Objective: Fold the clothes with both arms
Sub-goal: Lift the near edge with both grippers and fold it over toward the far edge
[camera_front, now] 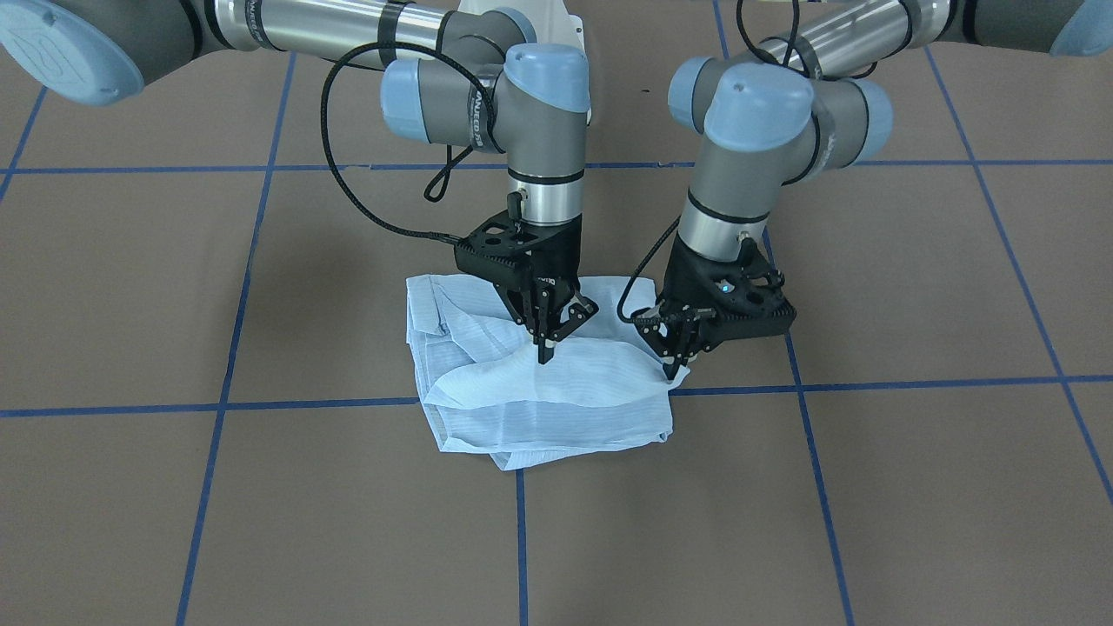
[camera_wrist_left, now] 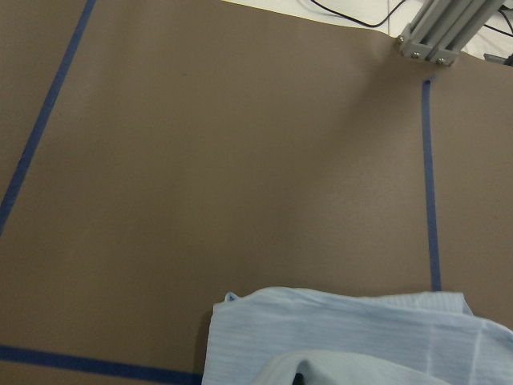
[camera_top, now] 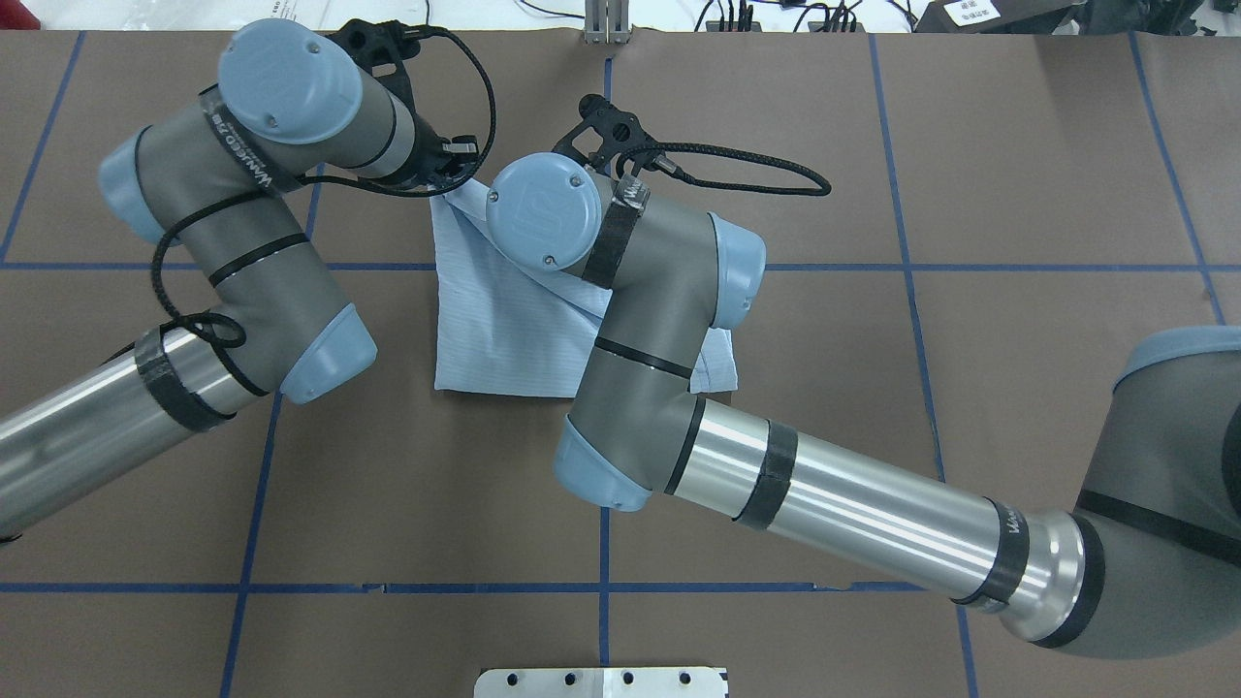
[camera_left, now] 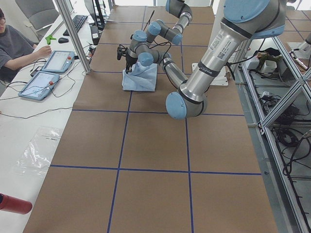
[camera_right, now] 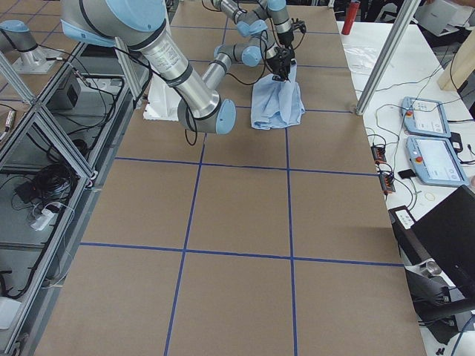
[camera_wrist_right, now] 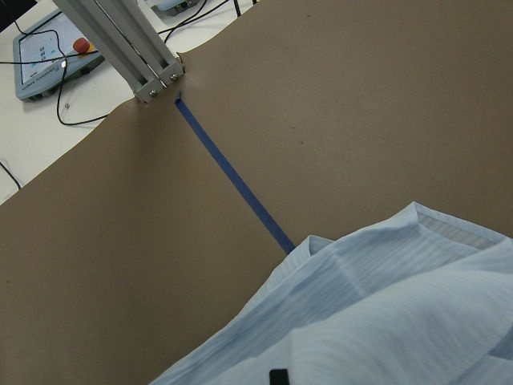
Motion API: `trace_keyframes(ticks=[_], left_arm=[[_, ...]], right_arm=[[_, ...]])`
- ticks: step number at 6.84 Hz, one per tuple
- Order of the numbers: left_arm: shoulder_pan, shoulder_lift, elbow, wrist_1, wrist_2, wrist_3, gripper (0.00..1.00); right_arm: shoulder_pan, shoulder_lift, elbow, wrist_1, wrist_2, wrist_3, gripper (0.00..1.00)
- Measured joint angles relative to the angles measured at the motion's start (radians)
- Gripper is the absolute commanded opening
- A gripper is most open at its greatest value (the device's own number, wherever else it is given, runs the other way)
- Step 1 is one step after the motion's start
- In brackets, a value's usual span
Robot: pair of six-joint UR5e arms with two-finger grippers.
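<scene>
exterior front-facing view gives the best look: the shirt (camera_front: 556, 409) lies on the brown surface (camera_front: 261, 296), folded into a compact, nearly square packet over a crossing of the blue tape lines (camera_front: 304, 404). the right arm (camera_front: 543, 130) comes down on the middle of the packet, and the right jaws look pressed together on a small raised ridge of the top layer. the left arm (camera_front: 748, 148) stands just beside it, and the left jaws look pressed together on a corner of the packet at the robot's left side. the wrist cameras show mostly cloth and bare surface, so this reading rests on the front view alone.

i judge the shirt to be very light, soft and without stiffness: the thin crinkled cloth will hang and sag as soon as it is lifted, and the folded layers can slide on each other. the better places to hold are corners and folded edges, with all layers pinched together, one hold on each side so that the fold line stays straight.

i see no box, basket or other container on the surface; the shirt rests directly on it.
</scene>
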Motion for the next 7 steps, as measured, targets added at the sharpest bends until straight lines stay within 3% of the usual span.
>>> trace_keyframes(ticks=[2,3,4,7], left_arm=[[-0.007,-0.047,0.199,-0.137,0.003,0.024,0.0],[-0.006,-0.064,0.268,-0.185,0.005,0.027,0.22],[-0.005,-0.077,0.312,-0.213,0.005,0.029,0.99],[-0.023,-0.065,0.309,-0.245,-0.016,0.139,1.0]], right_arm=[[0.023,0.013,-0.106,0.088,0.001,-0.055,0.0],[0.028,0.021,-0.153,0.126,0.001,-0.077,0.61],[0.032,0.034,-0.193,0.148,0.0,-0.105,1.0],[0.069,0.081,-0.229,0.158,0.071,-0.274,1.0]])
